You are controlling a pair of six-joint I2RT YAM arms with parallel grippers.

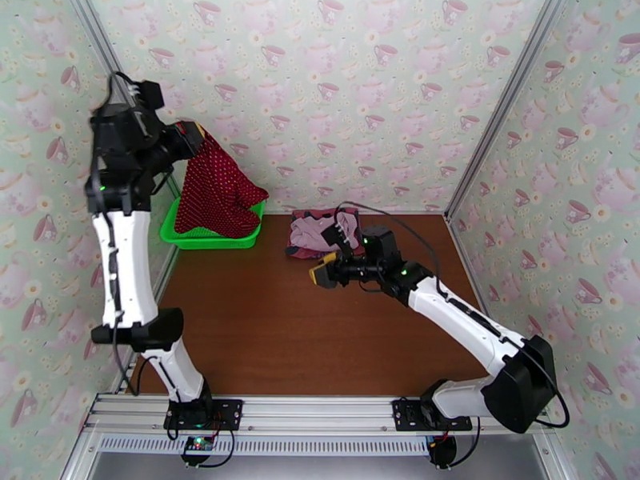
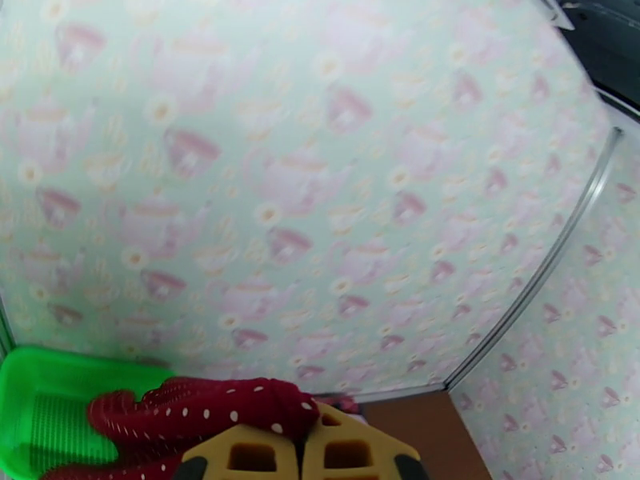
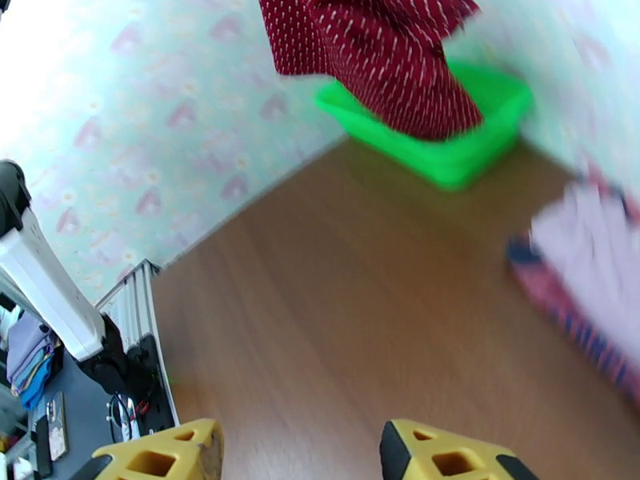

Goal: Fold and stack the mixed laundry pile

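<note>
So the left end effector (image 1: 190, 139) was up high near the back-left corner, clamped tight on the top of the dark-red dotted cloth (image 1: 216, 194). From the left wrist view you could see the yellow fingers (image 2: 240, 454) pressed together with the cloth bunched right at them. The cloth hung down in a loose triangle, and its bottom edge draped into the green basket (image 1: 180, 236), which sat on the surface (image 1: 264, 338) against the left wall.

The right end effector (image 1: 323, 274) was low over the surface near the middle, pointing left. Its jaws were spread apart with nothing between them, just bare brown wood showing in the gap on the right wrist camera.

The other two bits of laundry were in a crumpled heap at the back of the surface, just behind that right end effector. That was the pale pink piece (image 1: 310, 231) lying on top of a dusty-red garment (image 3: 560, 302) with dark trim along the edge. They were blurry in the wrist view, so I couldn't make out any more detail. That heap sat well apart from the basket.
</note>
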